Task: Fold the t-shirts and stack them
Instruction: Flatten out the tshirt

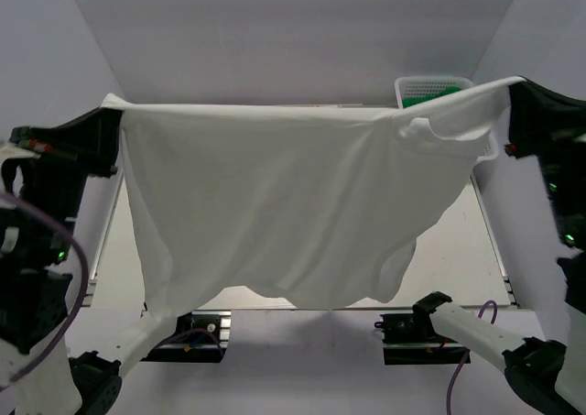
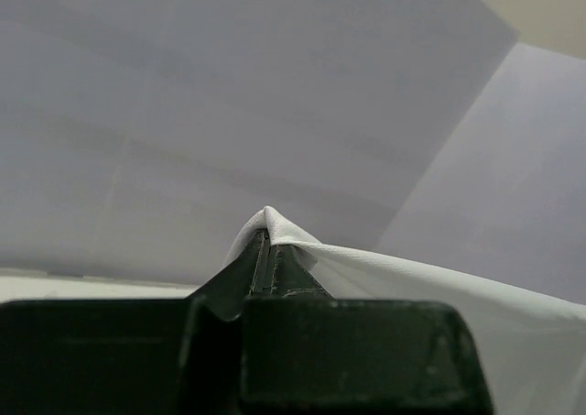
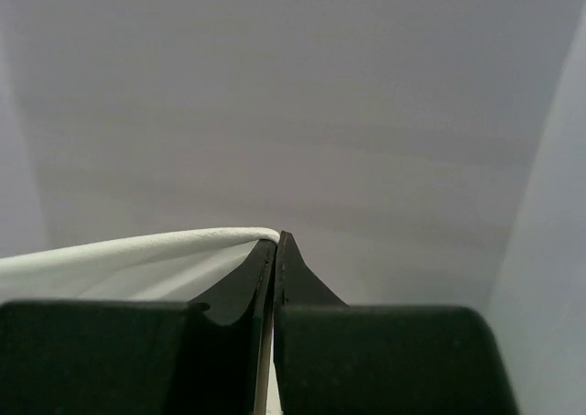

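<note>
Both arms are up high and spread wide. The left gripper [image 1: 112,114] is pinched tight on one top corner of the shirt [image 1: 293,204], with fabric bunched over its tips. The right gripper [image 1: 515,91] is clamped just as tight on the opposite corner. The shirt hangs between them like a curtain, its top edge taut and running left to right, its ragged lower edge drooping above the table [image 1: 458,250]. A basket [image 1: 428,87] peeks out behind, back right.
</note>
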Controlling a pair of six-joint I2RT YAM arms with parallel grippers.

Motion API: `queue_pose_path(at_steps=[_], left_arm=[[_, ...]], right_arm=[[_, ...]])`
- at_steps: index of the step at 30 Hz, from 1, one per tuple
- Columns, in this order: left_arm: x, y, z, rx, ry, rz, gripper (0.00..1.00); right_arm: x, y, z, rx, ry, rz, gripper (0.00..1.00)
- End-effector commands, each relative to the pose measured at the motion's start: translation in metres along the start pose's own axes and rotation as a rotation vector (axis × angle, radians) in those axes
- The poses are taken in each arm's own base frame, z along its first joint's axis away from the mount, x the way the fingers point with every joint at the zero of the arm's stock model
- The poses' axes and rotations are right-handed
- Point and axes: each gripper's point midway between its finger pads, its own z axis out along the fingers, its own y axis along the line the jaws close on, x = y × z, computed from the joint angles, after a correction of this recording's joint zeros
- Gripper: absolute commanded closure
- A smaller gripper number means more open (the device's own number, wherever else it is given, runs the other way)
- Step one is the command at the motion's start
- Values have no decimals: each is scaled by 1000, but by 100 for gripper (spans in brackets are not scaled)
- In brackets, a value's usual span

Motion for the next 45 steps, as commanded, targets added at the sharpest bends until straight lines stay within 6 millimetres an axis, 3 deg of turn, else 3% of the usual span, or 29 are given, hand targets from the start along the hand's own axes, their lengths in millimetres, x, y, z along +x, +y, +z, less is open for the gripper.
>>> queue_pose_path(at_steps=[1, 2, 3, 5, 6, 7, 9, 10, 11, 12, 13, 14, 15, 16, 17, 18, 19, 20, 21, 24, 27, 28, 30, 31, 32, 34, 35, 38, 45], left_arm=[[60, 47, 53, -200, 133, 47, 100], [83, 59, 62, -243, 183, 59, 100], [98, 71, 70, -284, 203, 71, 100], [149, 111, 90, -416, 292, 119, 100], [164, 129, 96, -487, 304, 135, 100], [198, 148, 98, -536, 376, 163, 100], [262, 183, 113, -626, 490, 195, 100], [292, 208, 110, -681, 551, 219, 100], [316, 226, 112, -717, 594, 227, 100], [364, 256, 114, -778, 685, 245, 100], [386, 279, 114, -815, 728, 249, 88], [405, 293, 118, -836, 762, 234, 71], [431, 299, 121, -828, 835, 188, 49], [465, 316, 123, -855, 952, 179, 26], [478, 324, 125, -864, 999, 166, 0], [498, 332, 129, -885, 1047, 157, 0], [487, 333, 136, -887, 1026, 152, 0], [502, 339, 134, -893, 1058, 148, 0], [500, 338, 137, -888, 1049, 147, 0], [495, 334, 138, -841, 1037, 134, 0], [496, 331, 121, -828, 1060, 131, 0], [491, 328, 114, -827, 1059, 130, 0], [493, 323, 100, -819, 1091, 115, 0], [484, 318, 100, -811, 1076, 113, 0], [481, 316, 96, -811, 1076, 113, 0], [485, 311, 80, -815, 1106, 103, 0], [478, 307, 76, -811, 1098, 102, 0], [491, 308, 44, -829, 1142, 100, 0], [496, 318, 29, -817, 1169, 142, 0]], right_arm=[[58, -33, 44, 255, 120, -86, 100], [95, -32, 67, 293, 179, -117, 100], [111, -40, 71, 356, 217, -154, 100], [177, -36, 97, 383, 342, -220, 100], [198, -32, 104, 374, 376, -214, 100], [248, -26, 123, 340, 470, -241, 100], [302, -16, 132, 296, 557, -205, 100], [365, -14, 141, 246, 669, -206, 100], [388, -16, 143, 240, 706, -198, 100], [411, -23, 146, 267, 733, -151, 100], [479, -17, 148, 221, 853, -141, 100], [502, -17, 148, 181, 891, -114, 100], [530, -21, 157, 190, 933, -81, 91], [570, -11, 150, 130, 1012, -54, 70], [583, -9, 153, 94, 1033, -27, 54], [588, -6, 164, 79, 1053, -9, 31], [604, -4, 161, 71, 1086, -6, 20], [604, -2, 163, 52, 1091, -9, 14], [599, 1, 168, 35, 1081, 0, 10], [580, 5, 168, 14, 1048, 9, 10], [565, 9, 149, 13, 1059, 29, 10], [577, 14, 127, 23, 1111, 70, 10], [552, 21, 120, 11, 1085, 121, 10], [560, 25, 103, 9, 1120, 149, 10], [546, 25, 93, 13, 1109, 157, 10], [553, 39, 68, -20, 1146, 216, 10], [537, 42, 59, -16, 1128, 248, 10], [542, 56, 14, -49, 1178, 319, 10], [543, 73, -48, -71, 1264, 412, 10]])
